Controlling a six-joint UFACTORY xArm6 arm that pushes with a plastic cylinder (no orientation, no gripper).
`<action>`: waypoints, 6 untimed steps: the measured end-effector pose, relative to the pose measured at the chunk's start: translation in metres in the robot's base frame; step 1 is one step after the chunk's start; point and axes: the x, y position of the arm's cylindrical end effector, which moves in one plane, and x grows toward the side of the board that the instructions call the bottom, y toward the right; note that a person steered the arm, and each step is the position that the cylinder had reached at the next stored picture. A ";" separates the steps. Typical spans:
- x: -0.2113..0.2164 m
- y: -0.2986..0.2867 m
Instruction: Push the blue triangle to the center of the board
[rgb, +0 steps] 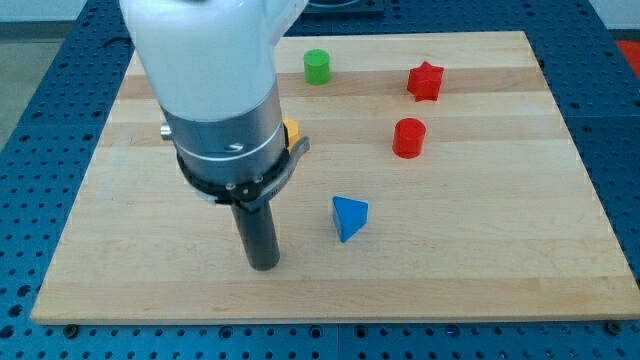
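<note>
My tip (263, 264) rests near the board's (500, 280) near edge, with open wood between it and the blue triangle (349, 217) just to its right. Behind and slightly right of the triangle stand the red cylinder (409, 137) and red star (425, 81), the green cylinder (317, 66) farther back. A yellow block (292, 130) sits half hidden behind the arm.

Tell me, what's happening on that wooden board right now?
My tip down on the wooden board, apart from the blue triangle block, on its view's-left side. Triangle near centre, slightly low. Nothing between them.
</note>
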 end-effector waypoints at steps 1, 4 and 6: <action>0.017 0.044; -0.037 0.082; -0.049 0.063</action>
